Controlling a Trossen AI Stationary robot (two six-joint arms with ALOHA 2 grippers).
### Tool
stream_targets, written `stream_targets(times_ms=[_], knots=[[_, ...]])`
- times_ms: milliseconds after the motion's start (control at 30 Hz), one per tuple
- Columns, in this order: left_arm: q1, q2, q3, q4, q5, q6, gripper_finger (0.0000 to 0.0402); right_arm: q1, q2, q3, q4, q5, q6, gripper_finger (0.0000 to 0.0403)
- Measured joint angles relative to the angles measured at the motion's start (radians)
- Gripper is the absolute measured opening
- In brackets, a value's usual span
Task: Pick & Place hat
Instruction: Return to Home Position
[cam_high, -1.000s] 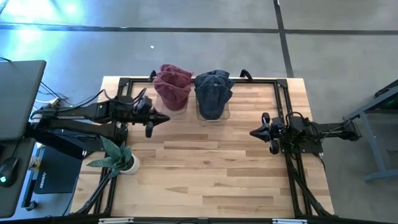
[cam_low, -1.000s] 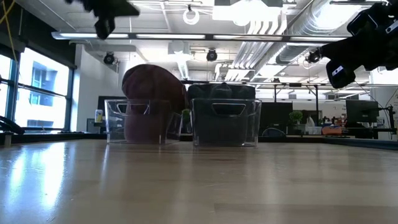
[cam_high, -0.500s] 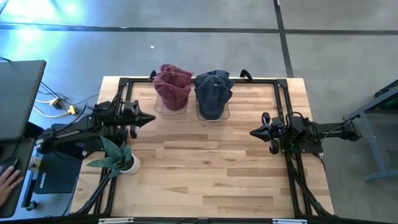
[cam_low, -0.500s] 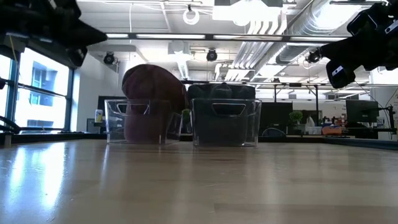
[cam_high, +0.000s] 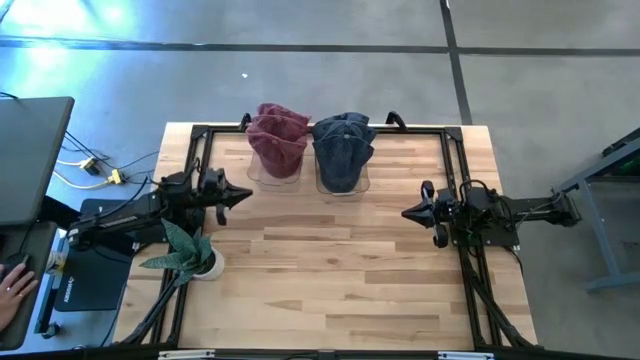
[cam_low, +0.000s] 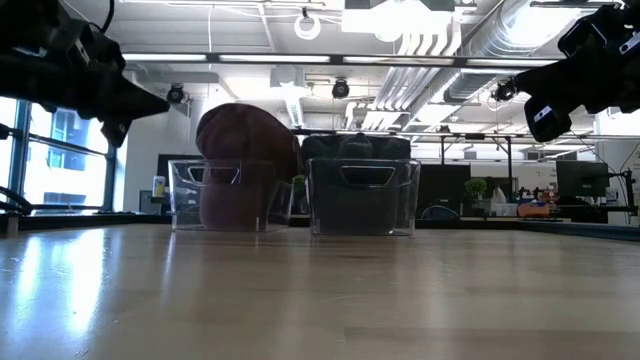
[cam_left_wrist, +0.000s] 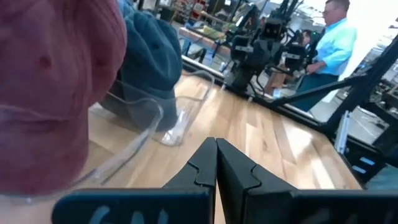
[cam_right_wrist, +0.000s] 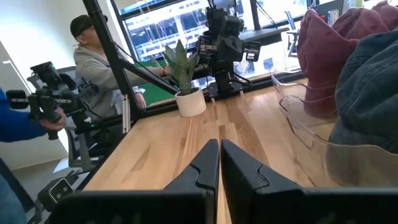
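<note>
Dark red fabric cap (cam_high: 278, 135) sits crumpled in the left clear plastic bin (cam_high: 262, 178), crown bulging above the rim. Dark blue fabric cap (cam_high: 343, 148) sits the same way in the right clear plastic bin (cam_high: 364, 186). The bins stand side by side at the back edge of the light wooden table (cam_high: 330, 280); they do not touch.

Left gripper (cam_high: 243, 194) hovers over the table's left side, near the left bin but clear of it, just behind a small potted plant (cam_high: 190, 252). The left wrist view shows its fingers pressed together with nothing between them. Right gripper (cam_high: 408, 213) hovers at the table's right side, well apart from the bins. Its fingers are closed to a thin slit and it is empty too.

Both caps look placed, so the job reads as nearly done, with the arms parking.

Handling judgement: the caps look light and soft, with floppy crowns that fold under a pinch. The brim is likely the one stiff part. The best hold is probably the brim edge or a bunched fold of crown above the bin rim. The fabric is not slippery or fragile. The bins look thin and light, so a snagged cap could drag or tip one.
</note>
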Motion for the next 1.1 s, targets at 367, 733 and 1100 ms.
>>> stream_targets(times_ms=[367, 733, 1100], knots=[[0.0, 0.0, -0.058, 0.156, 0.055, 0.077, 0.0, 0.0, 0.0, 0.0, 0.0, -0.002, 0.0, 0.0012], [-0.16, 0.0, -0.06, 0.143, -0.037, 0.125, 0.0, 0.0, 0.0, 0.0, 0.0, -0.002, 0.0, 0.0012], [-0.3, 0.012, -0.061, 0.134, -0.111, 0.227, 0.0, 0.0, 0.0, 0.0, 0.0, -0.001, 0.0, 0.0012]])
